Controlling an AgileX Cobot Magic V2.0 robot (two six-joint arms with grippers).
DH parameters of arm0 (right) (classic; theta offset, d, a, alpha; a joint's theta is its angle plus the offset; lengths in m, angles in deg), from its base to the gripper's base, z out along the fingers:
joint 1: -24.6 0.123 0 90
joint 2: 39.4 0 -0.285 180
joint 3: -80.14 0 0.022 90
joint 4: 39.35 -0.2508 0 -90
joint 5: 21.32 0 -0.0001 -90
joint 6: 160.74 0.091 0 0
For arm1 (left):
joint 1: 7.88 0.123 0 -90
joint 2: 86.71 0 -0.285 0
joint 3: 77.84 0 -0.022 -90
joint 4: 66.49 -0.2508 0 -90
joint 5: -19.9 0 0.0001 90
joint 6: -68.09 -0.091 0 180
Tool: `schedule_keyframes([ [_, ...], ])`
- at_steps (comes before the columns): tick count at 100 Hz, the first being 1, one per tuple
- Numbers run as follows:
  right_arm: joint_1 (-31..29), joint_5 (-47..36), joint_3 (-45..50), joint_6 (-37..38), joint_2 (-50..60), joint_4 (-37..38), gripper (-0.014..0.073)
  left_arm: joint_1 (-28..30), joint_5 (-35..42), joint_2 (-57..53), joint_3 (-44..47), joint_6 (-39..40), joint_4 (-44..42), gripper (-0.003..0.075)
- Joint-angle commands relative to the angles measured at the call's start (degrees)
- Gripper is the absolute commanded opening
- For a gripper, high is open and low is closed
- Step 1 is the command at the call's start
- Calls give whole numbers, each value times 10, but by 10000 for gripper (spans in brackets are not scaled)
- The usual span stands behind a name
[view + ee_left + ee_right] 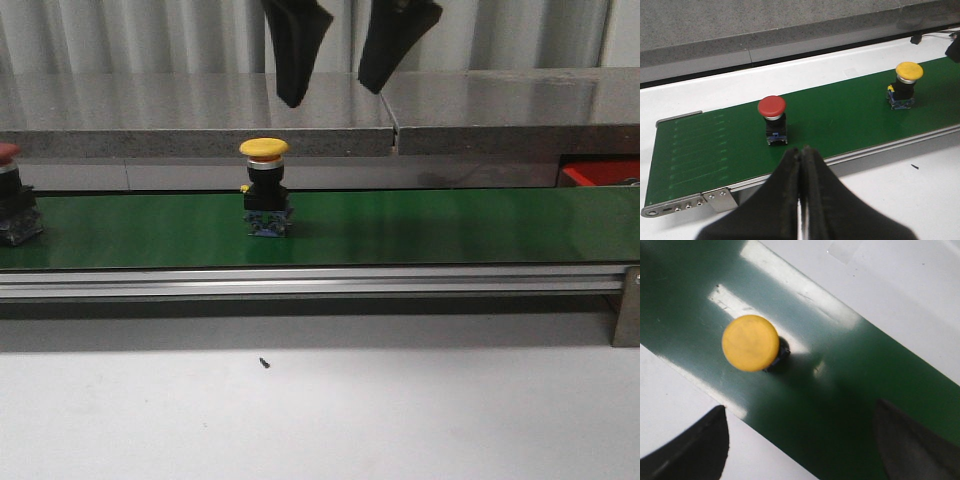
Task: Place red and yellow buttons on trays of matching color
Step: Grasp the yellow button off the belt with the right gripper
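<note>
Hanging wide apart at upper centre, the right end effector (343, 55) holds nothing.
Below it, a yellow-capped push button (265, 187) stands upright on the long green belt (450, 225); the left end effector (801, 165) is closed and empty.

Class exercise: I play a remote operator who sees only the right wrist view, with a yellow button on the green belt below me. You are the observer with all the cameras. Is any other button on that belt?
Observer: Yes. A red button stands upright on the belt, well to the left of the yellow button.
Operator: Is the left hand ready to take it?
Observer: Not yet. The left hand is shut, with its fingers pressed together, and it sits apart from the red button.
Operator: Where would the red one go?
Observer: Part of a red tray shows behind the belt at the far right. No yellow tray is in view.
</note>
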State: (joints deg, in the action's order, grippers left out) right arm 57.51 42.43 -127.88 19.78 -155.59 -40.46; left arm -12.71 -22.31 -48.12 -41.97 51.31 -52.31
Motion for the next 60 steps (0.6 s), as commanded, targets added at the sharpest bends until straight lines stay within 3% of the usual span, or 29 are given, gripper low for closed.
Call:
schedule_keyframes([
  [1,4,-29,-26,-17,15,-9,587,-6,38,1,-15,-1,8,-19],
  [45,4,-107,-26,-37,-52,-35,584,-6,38,1,-15,-1,8,-19],
  [52,4,-100,-26,-37,-60,-35,540,-6,38,1,-15,-1,8,-19],
  [60,4,-90,-26,-37,-63,-35,419,-6,38,1,-15,-1,8,-19],
])
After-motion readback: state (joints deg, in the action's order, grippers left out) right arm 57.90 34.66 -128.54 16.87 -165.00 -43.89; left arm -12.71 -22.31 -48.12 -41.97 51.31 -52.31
